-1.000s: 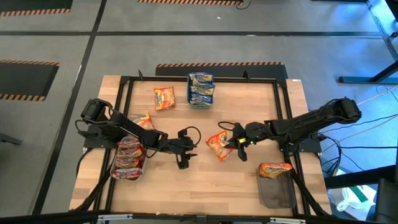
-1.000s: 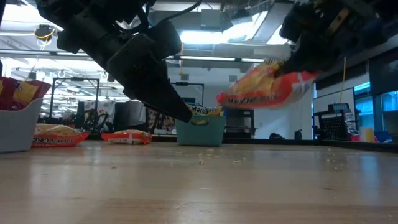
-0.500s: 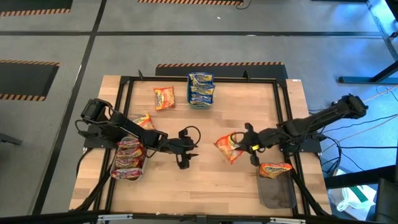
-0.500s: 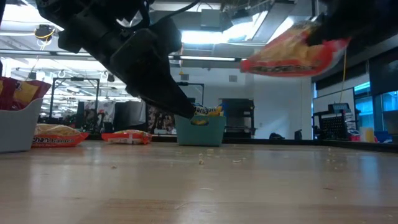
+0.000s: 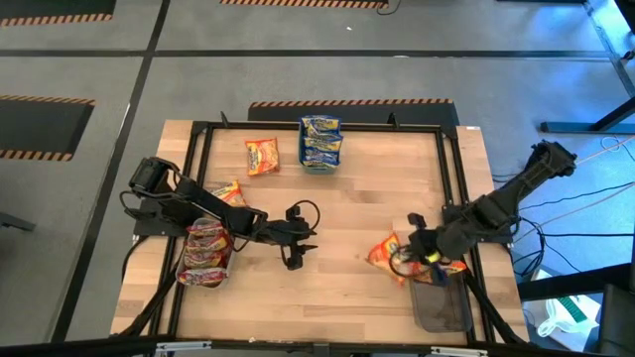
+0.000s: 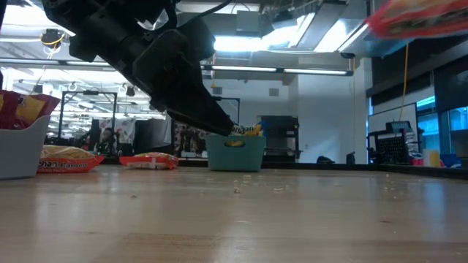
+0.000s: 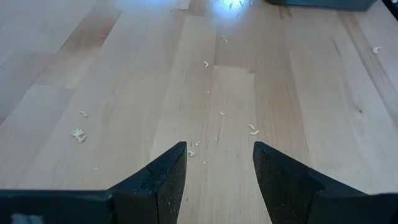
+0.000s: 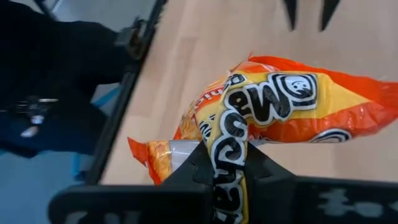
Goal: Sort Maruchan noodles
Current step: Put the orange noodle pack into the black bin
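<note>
One orange noodle packet (image 5: 385,254) is pinched tight in the right gripper (image 5: 405,260), whose fingers are squeezed shut on the packet's edge, as the right wrist view shows up close. The packet hangs in the air just beside the dark tray (image 5: 442,307) near the table's right front corner, where another orange packet (image 5: 440,268) already lies at the tray's far end. From the low view only a bit of the held packet (image 6: 417,16) shows, up high. To do this step well, I think the gripper should carry the packet fully over the dark tray, come down low, and only then let go, so the crinkly bag lands flat inside and does not slide over the rim. It should not push the packet that is already there. The left gripper (image 5: 292,260) waits over the middle of the table with its fingers partly apart and nothing in them; only bare wood and crumbs show under it. Farther out, red-pink packets (image 5: 204,252) are piled in a grey tray (image 6: 18,150) on the left, blue-and-yellow packets (image 5: 321,142) sit in a teal tray (image 6: 235,153) at the back, and two loose orange packets (image 5: 262,156) and (image 5: 229,191) lie on the wood waiting their turn.
</note>
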You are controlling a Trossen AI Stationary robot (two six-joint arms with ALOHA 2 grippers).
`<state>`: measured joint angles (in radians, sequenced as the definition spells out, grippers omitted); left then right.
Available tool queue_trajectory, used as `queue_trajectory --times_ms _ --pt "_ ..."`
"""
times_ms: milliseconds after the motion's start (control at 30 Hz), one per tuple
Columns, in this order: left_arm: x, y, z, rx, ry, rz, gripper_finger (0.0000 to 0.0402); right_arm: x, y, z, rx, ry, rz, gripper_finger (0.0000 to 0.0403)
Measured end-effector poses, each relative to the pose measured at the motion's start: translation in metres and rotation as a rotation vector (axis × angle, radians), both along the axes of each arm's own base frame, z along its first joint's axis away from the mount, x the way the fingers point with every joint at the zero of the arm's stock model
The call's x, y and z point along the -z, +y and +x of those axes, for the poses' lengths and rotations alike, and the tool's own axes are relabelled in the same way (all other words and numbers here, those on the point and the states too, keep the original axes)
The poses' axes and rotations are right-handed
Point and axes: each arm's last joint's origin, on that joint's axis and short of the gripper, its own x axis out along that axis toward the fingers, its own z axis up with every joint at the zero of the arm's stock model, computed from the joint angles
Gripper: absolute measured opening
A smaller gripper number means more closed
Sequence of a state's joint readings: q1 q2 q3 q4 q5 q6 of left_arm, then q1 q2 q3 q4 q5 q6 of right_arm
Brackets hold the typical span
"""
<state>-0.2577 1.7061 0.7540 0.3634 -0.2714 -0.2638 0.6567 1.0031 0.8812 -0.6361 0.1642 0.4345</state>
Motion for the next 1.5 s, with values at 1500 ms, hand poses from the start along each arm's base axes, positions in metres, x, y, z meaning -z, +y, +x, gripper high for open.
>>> queue_trajectory --times_ms 1500 --pt "-0.001 0.001 0.001 -0.015 -0.017 -0.025 0.0180 0.065 0.067 -0.073 -0.225 0.571 -0.364 0.0011"
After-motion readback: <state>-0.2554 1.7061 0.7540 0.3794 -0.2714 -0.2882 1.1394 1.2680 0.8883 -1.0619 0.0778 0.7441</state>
